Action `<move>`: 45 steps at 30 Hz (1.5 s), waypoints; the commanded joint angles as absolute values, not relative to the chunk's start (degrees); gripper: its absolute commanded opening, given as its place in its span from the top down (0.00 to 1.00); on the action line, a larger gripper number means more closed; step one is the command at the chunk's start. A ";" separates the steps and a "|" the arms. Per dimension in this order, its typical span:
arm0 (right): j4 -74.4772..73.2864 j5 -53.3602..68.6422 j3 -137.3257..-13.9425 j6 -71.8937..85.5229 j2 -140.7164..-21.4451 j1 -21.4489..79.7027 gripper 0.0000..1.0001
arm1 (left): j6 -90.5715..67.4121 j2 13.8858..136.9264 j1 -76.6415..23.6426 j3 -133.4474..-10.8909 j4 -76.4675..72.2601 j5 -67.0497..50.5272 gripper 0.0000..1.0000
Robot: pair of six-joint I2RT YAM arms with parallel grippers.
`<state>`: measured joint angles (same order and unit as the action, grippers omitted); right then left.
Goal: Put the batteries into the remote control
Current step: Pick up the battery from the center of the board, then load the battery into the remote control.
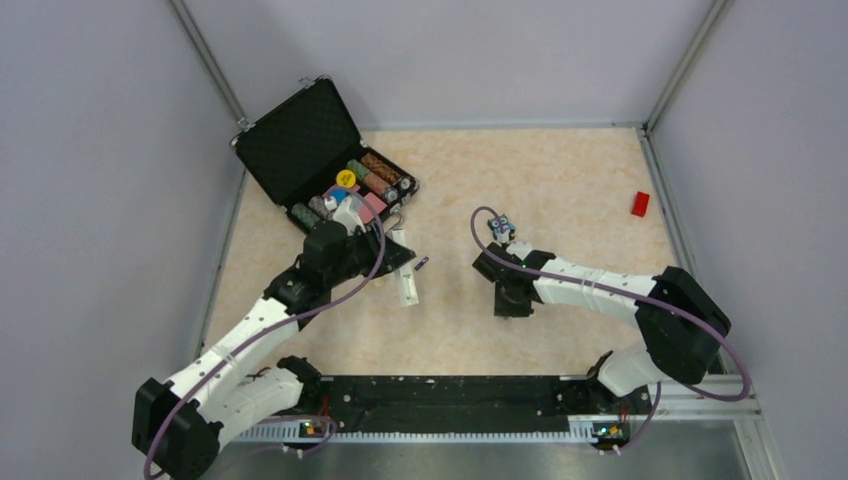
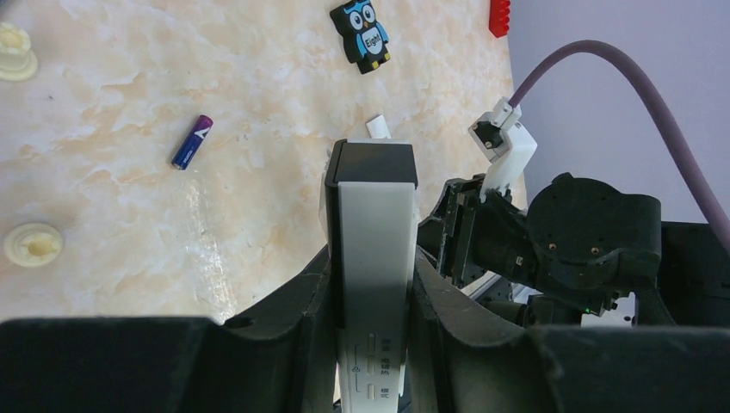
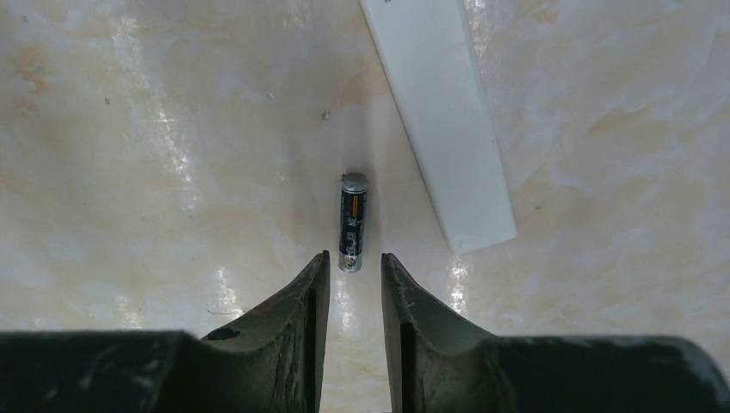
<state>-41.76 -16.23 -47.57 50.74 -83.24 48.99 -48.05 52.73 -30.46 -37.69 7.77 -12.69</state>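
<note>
Left wrist view: left fingers (image 2: 297, 310) pinching slim white remote control with dark end (image 2: 374, 215); purple cylindrical battery (image 2: 191, 142) lying on marbled beige counter (image 2: 129, 224), far left. Right wrist view: right fingers (image 3: 297, 318) narrowly spread, gripping nothing, tips flanking near end of dark cylindrical battery (image 3: 353, 222), flat white bar (image 3: 443, 120) just right.

The left arm (image 1: 250, 335) reaches forward, its gripper (image 2: 372, 267) clamped on a slim white remote control (image 2: 374, 215). The right arm (image 1: 600, 285) stretches leftward, its gripper (image 3: 355, 262) pointing down, jaws narrowly apart.
</note>
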 commanded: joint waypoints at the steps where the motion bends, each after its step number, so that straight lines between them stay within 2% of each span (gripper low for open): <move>1: -37.59 -16.76 -45.95 51.89 -84.53 49.43 0.73 | -48.50 53.38 -29.86 -38.37 3.54 -14.26 1.00; 5: -35.49 -16.70 -44.66 52.33 -84.88 49.02 0.73 | -48.97 53.73 -29.62 -38.23 3.08 -15.01 1.00; 13: -34.68 -18.06 -44.23 51.56 -85.51 48.11 0.81 | -49.67 54.96 -29.23 -37.81 2.25 -16.10 1.00; 16: -34.02 -17.87 -43.88 50.60 -85.43 47.78 0.87 | -49.66 55.28 -29.17 -37.70 2.03 -16.33 1.00; 18: -32.45 -16.97 -43.58 49.13 -85.09 47.75 0.98 | -49.65 55.83 -29.03 -37.68 1.81 -16.55 1.00; 19: -31.44 -16.32 -43.39 48.20 -84.73 47.75 1.00 | -49.54 56.07 -29.02 -37.76 1.70 -16.59 1.00; 33: -11.47 -0.58 -40.57 23.71 -62.04 49.33 1.00 | -46.48 62.62 -27.85 -43.57 -1.68 -18.94 1.00; 36: -5.73 -0.29 -39.73 20.49 -57.03 51.11 1.00 | -45.51 64.78 -27.54 -45.79 -2.82 -19.95 1.00; 42: -3.78 2.40 -41.42 16.33 -53.00 52.02 1.00 | -41.49 67.29 -27.35 -48.20 -7.75 -23.91 1.00; 45: -10.02 3.28 -46.53 18.31 -56.23 52.08 1.00 | -40.78 68.83 -27.38 -48.77 -10.18 -26.74 1.00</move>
